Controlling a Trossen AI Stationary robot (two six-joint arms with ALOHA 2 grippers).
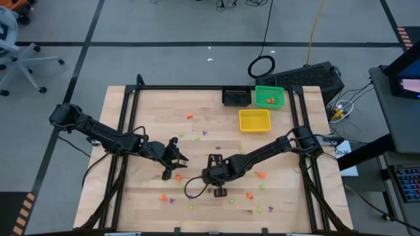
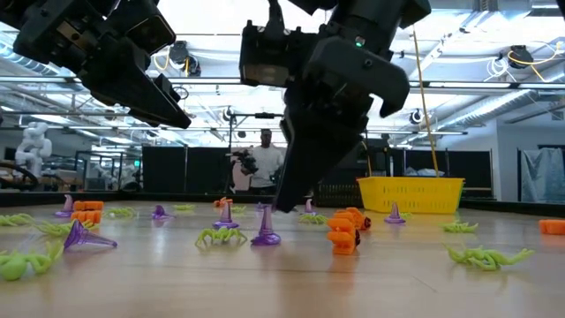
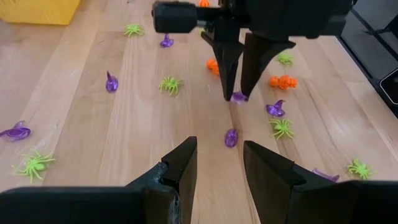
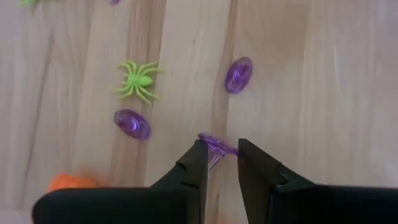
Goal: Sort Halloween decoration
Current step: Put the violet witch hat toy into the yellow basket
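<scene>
Tiny orange, purple and light-green trinkets lie scattered over the wooden table point(image 1: 151, 111): spiders point(image 3: 170, 84), witch hats point(image 3: 111, 81) and orange pieces point(image 3: 283, 81). My right gripper point(image 4: 222, 155) points steeply down near the table's middle point(image 1: 207, 176) and is shut on a purple hat point(image 4: 216, 145). My left gripper point(image 3: 219, 168) hovers open just to its left point(image 1: 182, 158), facing it, with nothing between its fingers. Another purple hat point(image 3: 231, 137) lies on the wood between the two grippers. My right gripper pinches the purple hat point(image 3: 239, 96) between its two fingertips, coming from above at a steep slant. The hat's brim point(image 4: 211, 142) sticks out beyond the fingers. The hat looks just clear of the wood, though I cannot tell for certain.
A black bin point(image 1: 236, 97), a green bin point(image 1: 269, 97) holding orange pieces, and a yellow bin point(image 1: 254, 120) stand at the far right of the table. More trinkets lie near the front edge point(image 1: 249, 195). A person point(image 2: 263, 163) stands in the room beyond.
</scene>
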